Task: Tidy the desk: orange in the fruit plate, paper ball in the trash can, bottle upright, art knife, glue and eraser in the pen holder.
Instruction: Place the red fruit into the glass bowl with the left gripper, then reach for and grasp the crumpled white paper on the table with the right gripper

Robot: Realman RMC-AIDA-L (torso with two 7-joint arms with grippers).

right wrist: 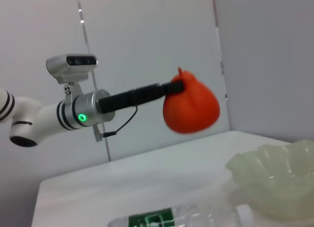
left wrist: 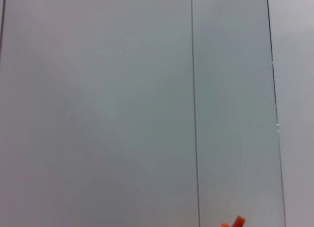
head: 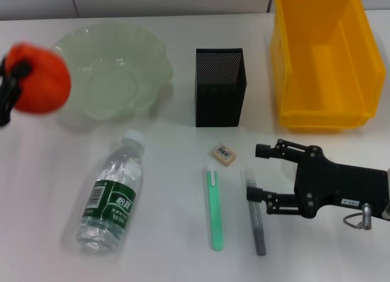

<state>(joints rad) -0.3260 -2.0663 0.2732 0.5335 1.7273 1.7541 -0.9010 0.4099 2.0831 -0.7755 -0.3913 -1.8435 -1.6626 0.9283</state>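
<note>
1. I have the left hand (head: 13, 81) at the far left of the head view, raised off the bench (head: 170, 233) and clamped on the orange (head: 38, 78); from the right wrist camera the fingers pinch the fruit at its knobbed top and it hangs in the air beside the fruit plate (head: 116, 75), not in it.
2. The fruit plate sits at the back left of the bench with nothing in it that I can see.
3. My right hand (head: 259, 172) is low over the bench at the front right, its jaws spread apart and holding nothing. The lower finger lies just over the upper end of the glue (head: 256, 224); I cannot tell whether it touches.
4. The art knife (head: 214, 209) lies flat just to the left of the glue, roughly parallel to it.
5. The eraser (head: 223, 154) rests between the art knife's far end and the pen holder (head: 219, 87), which stands upright at the middle back.
6. The bottle (head: 113, 193) lies on its side at the front left, cap pointing toward the fruit plate.
7. The trash can (head: 292, 69) stands at the back right.
</note>
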